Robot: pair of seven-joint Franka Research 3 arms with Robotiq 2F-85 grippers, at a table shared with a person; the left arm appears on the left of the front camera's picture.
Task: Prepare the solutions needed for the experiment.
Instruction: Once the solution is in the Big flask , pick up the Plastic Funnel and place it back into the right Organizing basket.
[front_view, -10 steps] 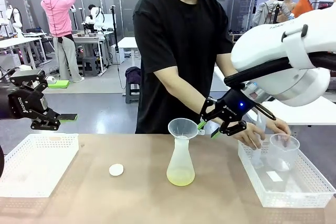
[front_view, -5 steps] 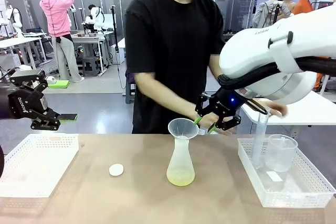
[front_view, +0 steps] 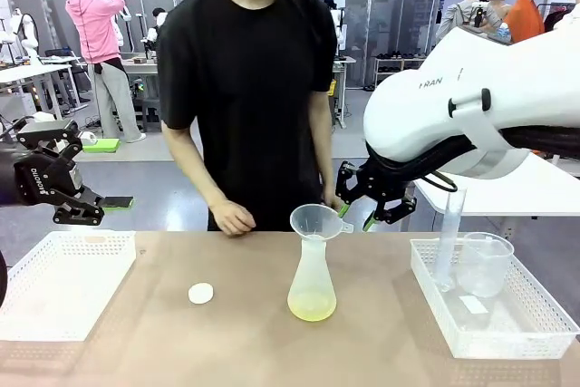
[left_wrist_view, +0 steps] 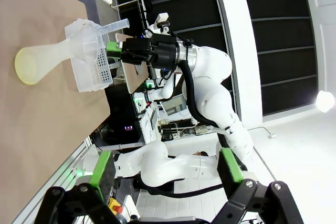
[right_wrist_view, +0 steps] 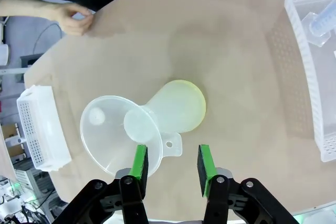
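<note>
cap (front_view: 200, 293) near l basket (front_view: 36, 319), beaker (front_view: 487, 263) in r basket (front_view: 507, 347)

Your left gripper (left_wrist_view: 165, 162), black with green pads, hangs above the left end of the tabletop. Its jaws are spread as wide as they go, with nothing between them. Your white right arm (front_view: 471, 120) comes in from the right and reaches toward the middle, its wrist turned so the fingers point steeply down at the tabletop. Your right gripper (right_wrist_view: 172, 162) holds its jaws about half apart, pads parallel, clamped on nothing.
</note>
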